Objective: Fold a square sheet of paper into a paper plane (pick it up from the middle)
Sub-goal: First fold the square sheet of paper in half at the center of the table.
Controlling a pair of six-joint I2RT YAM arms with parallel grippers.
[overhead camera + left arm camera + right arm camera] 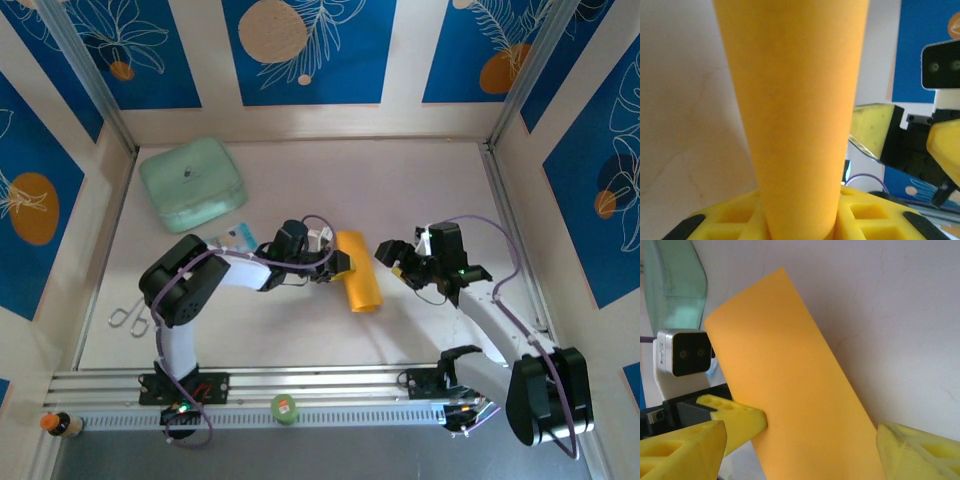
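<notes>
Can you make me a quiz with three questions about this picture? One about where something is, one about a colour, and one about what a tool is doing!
1. Where is the green box?
A. far-left corner
B. near-right corner
C. right in the middle

2. What colour is the paper?
A. blue
B. orange-yellow
C. white

3. What is the left tool doing?
A. standing open with nothing in it
B. pinching the paper
C. holding the box

Answers:
1 A: from above, the box sits up in the far-left corner.
2 B: the paper looks orange-yellow in every view.
3 B: the paper comes out from between the left tool's fingers, while the right tool stands open beside it.
</notes>
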